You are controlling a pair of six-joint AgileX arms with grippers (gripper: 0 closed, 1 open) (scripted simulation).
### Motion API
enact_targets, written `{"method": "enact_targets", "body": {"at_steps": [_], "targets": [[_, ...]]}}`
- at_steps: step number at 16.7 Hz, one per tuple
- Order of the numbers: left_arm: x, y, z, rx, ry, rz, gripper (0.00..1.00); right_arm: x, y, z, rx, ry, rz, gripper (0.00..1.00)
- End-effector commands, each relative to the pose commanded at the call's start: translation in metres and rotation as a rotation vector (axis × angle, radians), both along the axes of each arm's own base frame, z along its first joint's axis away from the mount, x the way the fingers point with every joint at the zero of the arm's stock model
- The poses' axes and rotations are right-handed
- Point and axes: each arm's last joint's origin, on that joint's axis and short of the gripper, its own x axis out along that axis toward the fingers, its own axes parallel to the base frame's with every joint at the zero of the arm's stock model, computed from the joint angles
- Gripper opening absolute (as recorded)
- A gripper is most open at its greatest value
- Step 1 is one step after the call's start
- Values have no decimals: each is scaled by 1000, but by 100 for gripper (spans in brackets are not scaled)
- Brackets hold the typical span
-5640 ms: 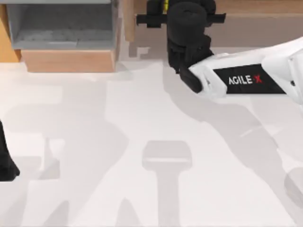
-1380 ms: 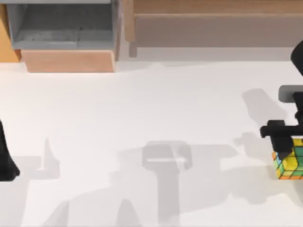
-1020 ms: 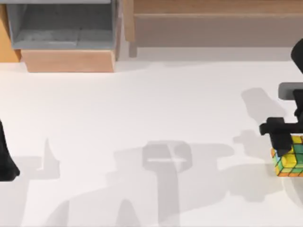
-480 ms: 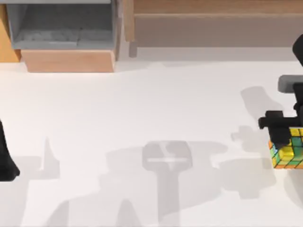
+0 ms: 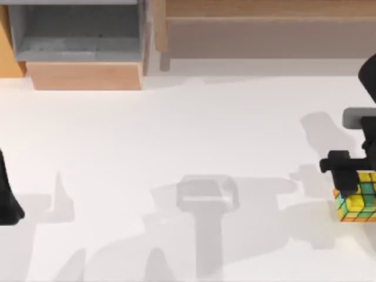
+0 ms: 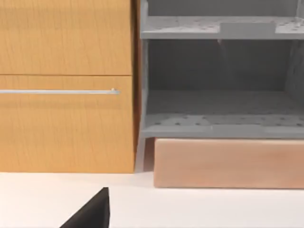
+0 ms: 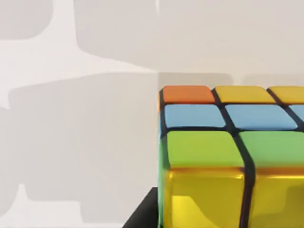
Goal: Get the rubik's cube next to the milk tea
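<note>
1. Resting at the right edge of the white counter (image 5: pixel 188 135), the rubik's cube (image 5: pixel 356 202) is seen.
2. It is gripped by the right end effector (image 5: pixel 352 182), closed on it from above.
3. The left end effector (image 5: pixel 7 200) is parked at the left edge; its finger state cannot be told.

Rubik's cube (image 5: pixel 358 200) cropped at right edge
</note>
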Motion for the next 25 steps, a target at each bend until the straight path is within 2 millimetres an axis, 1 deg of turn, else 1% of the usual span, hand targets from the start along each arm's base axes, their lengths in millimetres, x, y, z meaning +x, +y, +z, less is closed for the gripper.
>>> {"method": "enact_targets", "body": {"at_steps": [2,6,19,20,25], "targets": [[0,0,0,0,0,0,100,-2,-1,-8,-9,30,-1,0],[0,0,0,0,0,0,100,-2,-1,-8,-9,30,-1,0],[0,0,0,0,0,0,100,-2,-1,-8,-9,30,-1,98],[0,0,0,0,0,0,100,-2,-1,-8,-9,30,-1,100],[0,0,0,0,0,0,100,-2,-1,-8,-9,30,-1,100]]}}
